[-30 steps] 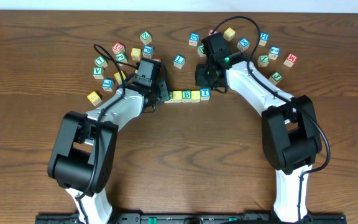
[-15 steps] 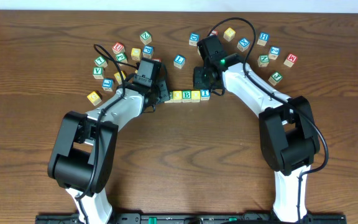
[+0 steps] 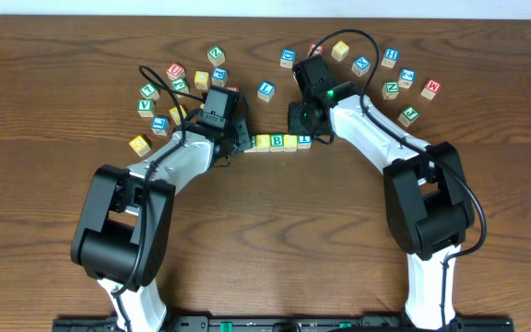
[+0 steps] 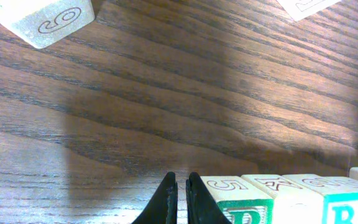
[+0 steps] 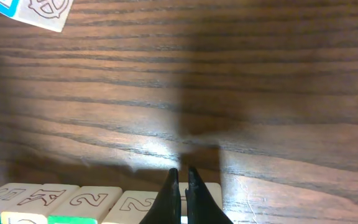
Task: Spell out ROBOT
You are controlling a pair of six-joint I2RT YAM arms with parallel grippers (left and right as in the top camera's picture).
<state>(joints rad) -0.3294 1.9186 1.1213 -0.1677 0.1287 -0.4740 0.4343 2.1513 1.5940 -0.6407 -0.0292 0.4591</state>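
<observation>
At the ends of the row of small wooden alphabet cubes (image 3: 277, 141) on the brown tabletop (image 3: 275, 231), the left gripper (image 4: 182, 182) and right gripper (image 5: 182, 175) sit clenched, empty, so a sideways slip could knock the spelling askew.

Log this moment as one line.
cube row: lined up | left jaws: shut, beside R cube | right jaws: shut, at T cube

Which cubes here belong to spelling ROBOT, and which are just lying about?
Job: R cube, yellow cubes, B cube, T cube, in one row.
Lying about: red cube, W cube, lone yellow cube, other loose cubes.
</observation>
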